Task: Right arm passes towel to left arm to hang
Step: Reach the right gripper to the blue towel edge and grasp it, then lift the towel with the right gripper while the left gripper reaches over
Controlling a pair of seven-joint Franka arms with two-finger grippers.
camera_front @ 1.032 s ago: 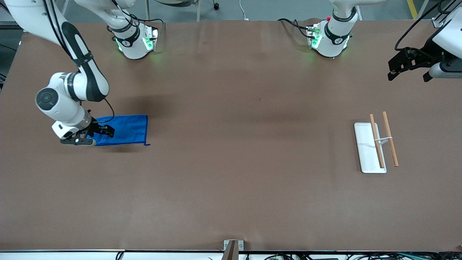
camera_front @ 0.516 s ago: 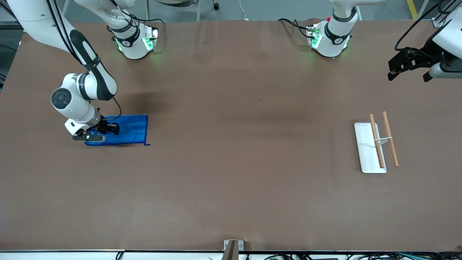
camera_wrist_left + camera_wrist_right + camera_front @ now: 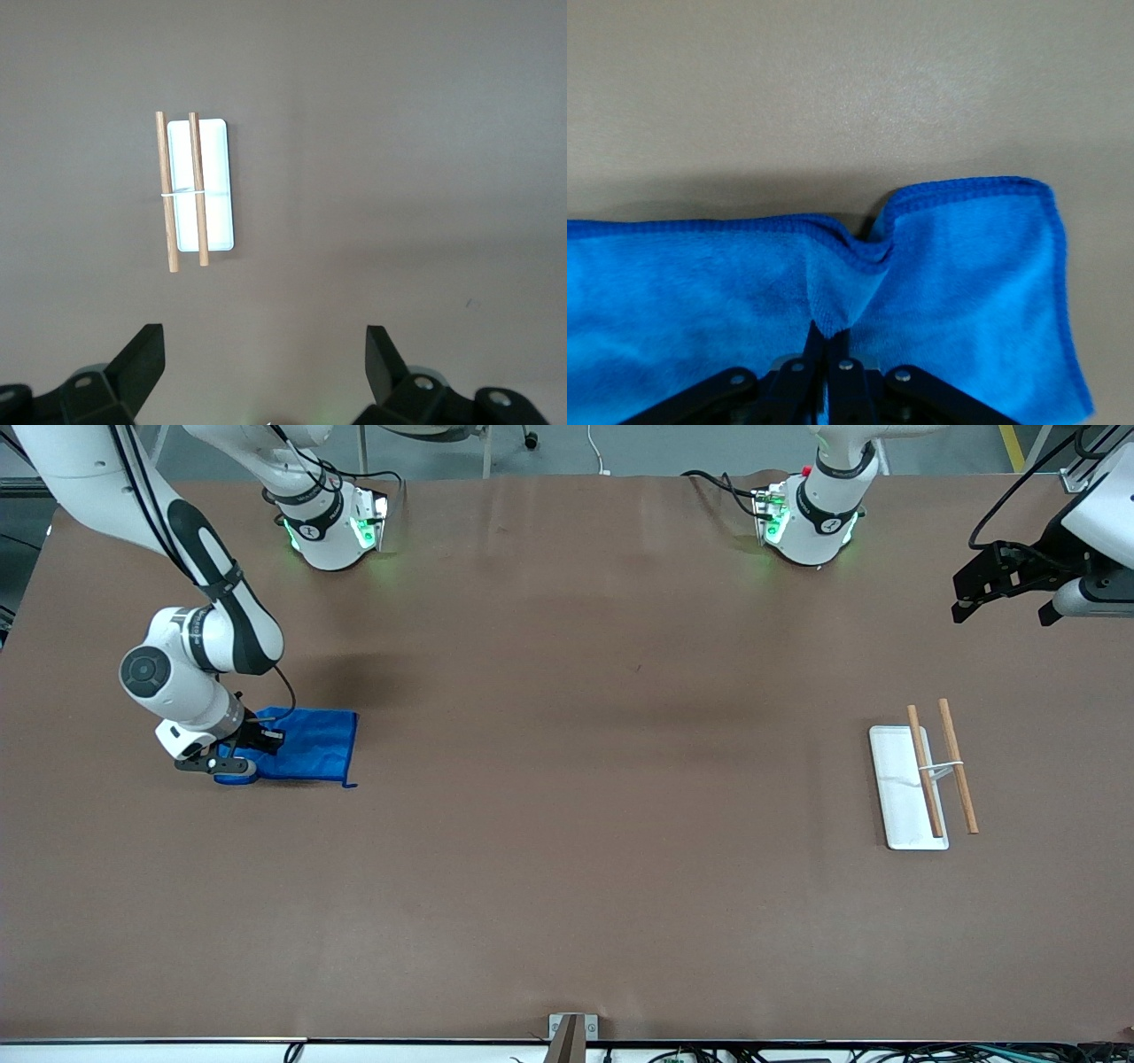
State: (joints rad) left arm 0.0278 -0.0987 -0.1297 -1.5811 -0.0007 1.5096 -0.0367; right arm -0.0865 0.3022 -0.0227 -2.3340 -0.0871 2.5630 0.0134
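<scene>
Front view: the right gripper (image 3: pixel 232 755) is down on the towel (image 3: pixel 306 748), at its edge toward the right arm's end of the table. Its fingers, spread a second ago, are now clenched on the cloth, and the towel's free end has pulled slightly toward the gripper. The left gripper (image 3: pixel 1001 593) waits above the table, unmoved.

Left wrist view: open fingers (image 3: pixel 142 359) hang over a white tray (image 3: pixel 213 190) and two sticks (image 3: pixel 182 190).

Right wrist view: the fingers (image 3: pixel 819 354) pinch a raised fold of towel (image 3: pixel 966 266).
</scene>
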